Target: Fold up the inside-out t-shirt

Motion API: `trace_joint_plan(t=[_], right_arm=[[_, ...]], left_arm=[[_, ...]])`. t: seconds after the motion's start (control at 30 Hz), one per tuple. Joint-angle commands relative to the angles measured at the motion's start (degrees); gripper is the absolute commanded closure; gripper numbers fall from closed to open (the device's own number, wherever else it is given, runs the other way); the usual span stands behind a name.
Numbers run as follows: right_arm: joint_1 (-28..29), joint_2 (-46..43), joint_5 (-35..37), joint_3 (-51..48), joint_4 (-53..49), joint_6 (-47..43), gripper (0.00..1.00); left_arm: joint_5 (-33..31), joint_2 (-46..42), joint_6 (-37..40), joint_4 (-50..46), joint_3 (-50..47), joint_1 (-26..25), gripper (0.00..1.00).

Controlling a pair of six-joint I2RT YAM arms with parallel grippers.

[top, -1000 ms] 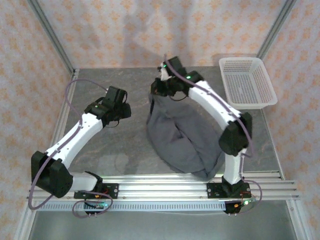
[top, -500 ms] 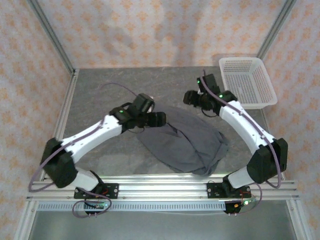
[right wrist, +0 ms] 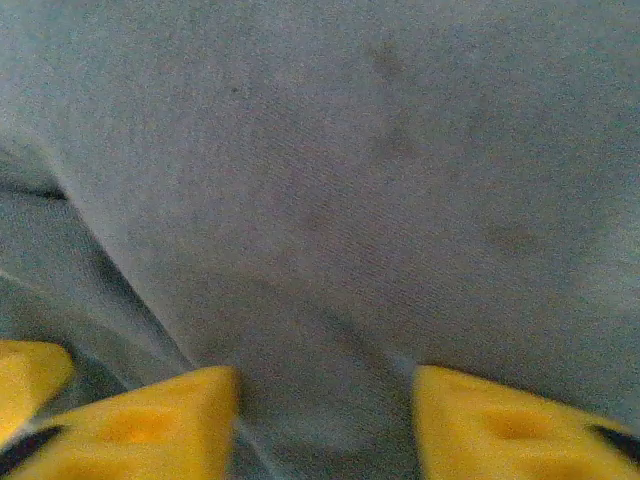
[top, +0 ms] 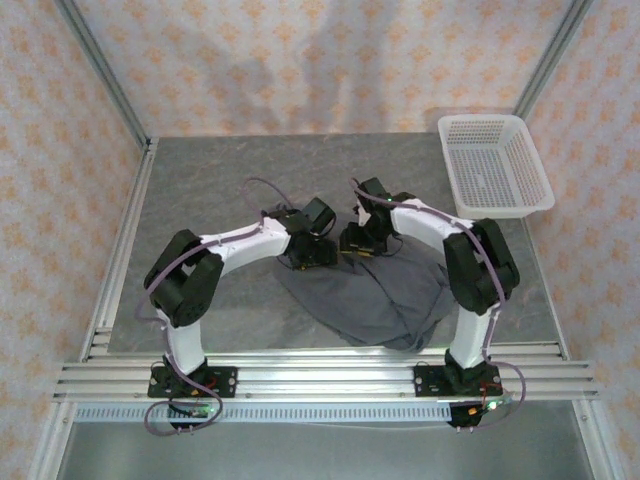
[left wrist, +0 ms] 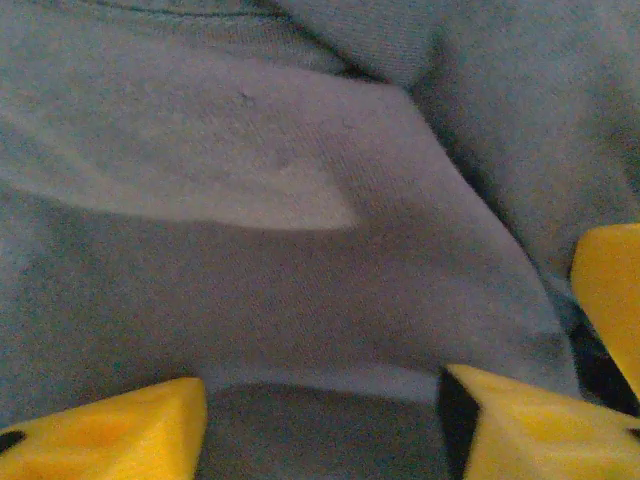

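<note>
The inside-out t-shirt (top: 380, 295) lies as a crumpled dark grey heap on the table, right of centre. My left gripper (top: 318, 252) and right gripper (top: 355, 243) are lowered side by side onto its far left edge, nearly touching each other. In the left wrist view the left gripper (left wrist: 322, 390) has its yellow jaws apart, with a fold of the t-shirt (left wrist: 300, 250) between them. In the right wrist view the right gripper (right wrist: 325, 385) also stands open astride bunched t-shirt cloth (right wrist: 340, 200). Neither gripper shows cloth pinched.
A white mesh basket (top: 495, 165) stands at the back right corner. The grey table (top: 210, 190) has bare room at the left and back. Aluminium rails (top: 320, 372) run along the near edge, and patterned walls close in the sides.
A second ago the right gripper held the shirt up at the back; it then let go. Both grippers have since come down together onto the shirt's far edge, and their jaws have opened wider.
</note>
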Motion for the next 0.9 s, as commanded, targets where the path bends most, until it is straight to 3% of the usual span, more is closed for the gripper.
trace_joint_plan(t=[0.0,0.07,0.1,0.17,0.27,0.47,0.5,0.6,0.63,0.73,0.87], right_arm=[[0.4,-0.4,1.5,3.5,-2.0,-0.6,0.8],[0.1,-2.2,3.3,3.8,-2.2,-0.3,1.0],[-0.5,-3.8,3.2,3.4,-1.5,0.6,1.0],[-2.1,-7.7,0.6,1.5,1.9,3.5,1.0],[-5.1,-14.1,-5.2,-2.0,8.9,9.2,1.0],[-6.1,-19.3,-14.0,-4.6,18.1,17.9,1.0],[-6.1,-19.7,-16.1,-5.2,20.8,19.9,1.0],[-6.1,-20.7,-18.1,-5.0,22.7,21.7,1.0],[-6.0,-21.1,-19.0,-4.5,22.7,21.4,1.0],[-6.0,-22.0,-22.7,-2.8,23.4,21.8,1.0],[-6.0,-22.8,-24.5,-0.4,23.7,23.0,1.0]], left_arm=[[2.2,0.0,-3.8,1.6,-2.2,1.7,0.52],[2.3,-0.6,-4.4,1.5,-3.5,2.7,0.72],[1.8,-1.3,-4.7,1.0,-4.4,3.3,0.85],[0.1,-3.1,-4.7,-0.2,-6.3,4.6,1.0],[-2.2,-6.0,-3.7,-1.4,-9.8,6.8,1.0],[-0.4,-10.8,-3.6,3.3,-16.7,9.2,1.0],[-0.1,-12.2,-3.5,4.5,-17.4,9.3,0.95],[-2.7,-18.6,-0.9,5.8,-17.4,9.5,0.6],[-4.8,-21.6,0.9,5.5,-17.0,9.4,0.53],[-5.3,-28.5,7.8,8.9,-16.3,9.5,0.43],[-4.3,-27.5,15.6,12.2,-14.1,8.3,0.36]])
